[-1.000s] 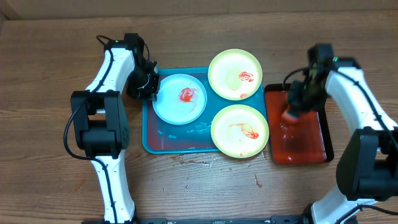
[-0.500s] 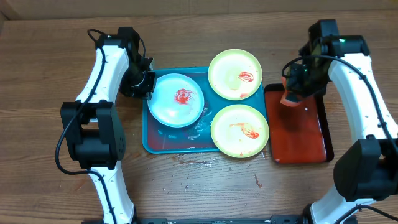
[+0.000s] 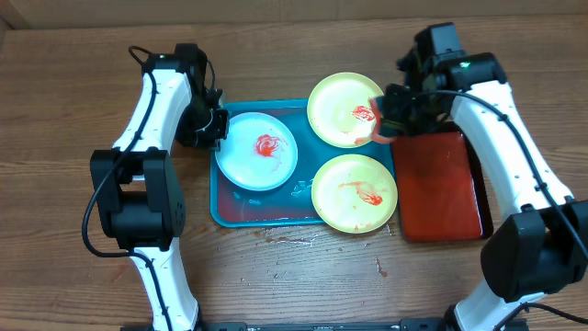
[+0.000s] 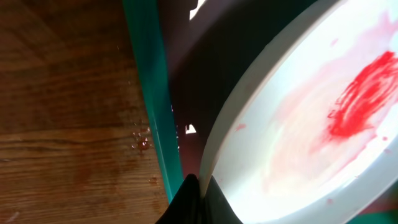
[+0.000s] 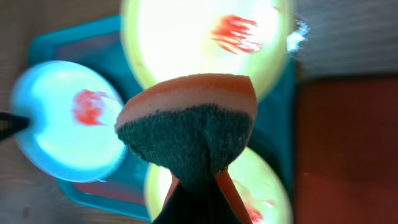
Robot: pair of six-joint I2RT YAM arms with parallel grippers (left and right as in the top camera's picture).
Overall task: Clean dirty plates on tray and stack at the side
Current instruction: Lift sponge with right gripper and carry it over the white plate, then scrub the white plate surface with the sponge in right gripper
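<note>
Your right tool (image 5: 198, 194) is clamped on the orange sponge with a dark scouring face (image 3: 378, 127), which hangs over the 3 o'clock rim of the upper round yellow-green-rimmed plastic plate (image 3: 335, 106). The red sauce smear (image 3: 364, 114) you want lies just beside the sponge, toward 10 o'clock, so this arm is much the nearer one. Your left tool (image 3: 213, 129) pinches the 9 o'clock rim of the round light-blue-rimmed plastic plate (image 3: 262, 152), which sits in the left half of the large teal-blue rectangular tray (image 3: 262, 213) on the wooden worktop (image 3: 73, 184). A short drop and a sweep toward 10 o'clock should meet the smear.
</note>
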